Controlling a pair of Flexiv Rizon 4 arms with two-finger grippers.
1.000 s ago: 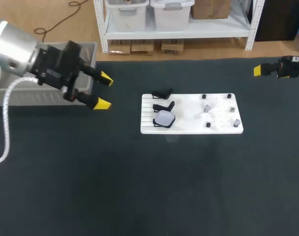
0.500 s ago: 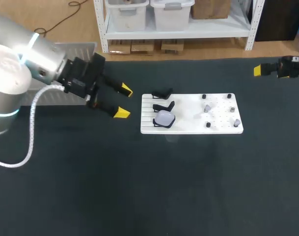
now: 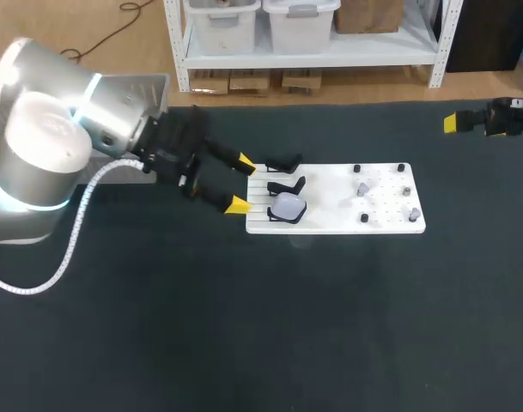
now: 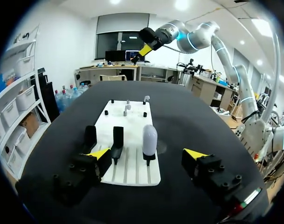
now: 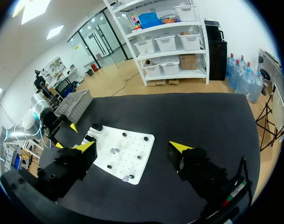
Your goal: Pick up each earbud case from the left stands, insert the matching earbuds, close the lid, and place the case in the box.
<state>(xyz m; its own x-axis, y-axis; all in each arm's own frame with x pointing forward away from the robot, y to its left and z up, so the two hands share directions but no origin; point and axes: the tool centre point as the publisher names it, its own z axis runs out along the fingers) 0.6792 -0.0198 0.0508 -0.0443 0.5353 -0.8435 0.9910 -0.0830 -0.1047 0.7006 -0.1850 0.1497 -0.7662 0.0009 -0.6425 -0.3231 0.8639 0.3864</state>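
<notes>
A pale lavender earbud case stands on the nearest of three black stands at the left end of the white board. The other two stands are empty. Small grey earbuds sit on pegs at the board's right half. My left gripper is open at the board's left edge, level with the stands. In the left wrist view the case stands just ahead of and between the open fingers of that gripper, apart from both. My right gripper is open, high off the board's right side.
A grey box sits at the table's back left, partly behind my left arm; it also shows in the right wrist view. The dark tabletop spreads wide in front of the board.
My left arm has swung right from beside the grey box to the board's left edge, fingers staying open. The right arm has not moved.
</notes>
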